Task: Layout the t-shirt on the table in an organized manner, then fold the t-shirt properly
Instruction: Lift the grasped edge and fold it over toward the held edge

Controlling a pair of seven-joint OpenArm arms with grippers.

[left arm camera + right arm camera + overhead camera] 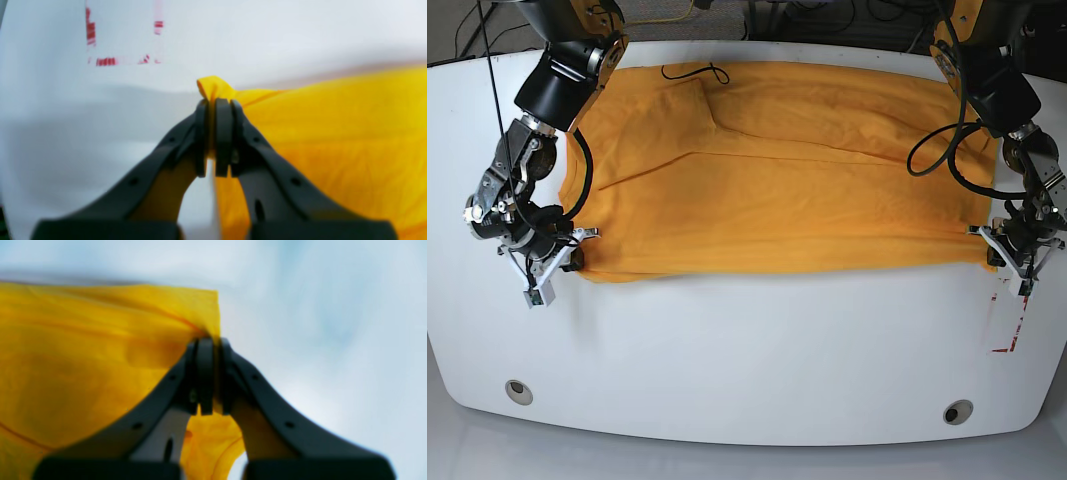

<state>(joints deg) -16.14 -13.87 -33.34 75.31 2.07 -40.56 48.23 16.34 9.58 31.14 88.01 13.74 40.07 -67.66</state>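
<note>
The orange-yellow t-shirt (777,180) lies spread wide over the far half of the white table (747,340), with a fold line running across its middle. My left gripper (215,100) is shut on the t-shirt's near corner (213,87) on the base view's right side, where the gripper (995,250) sits at the cloth's edge. My right gripper (209,340) is shut on the opposite near corner of the t-shirt (100,356), on the base view's left side (577,262). A thin black thread (689,72) curls on the cloth near the far edge.
A red-outlined rectangle mark (1009,320) lies on the table just in front of the left gripper, also visible from the left wrist (106,61). Two round grey grommet holes (518,390) (957,411) sit near the table's front edge. Black cables (942,140) hang from the arm over the shirt.
</note>
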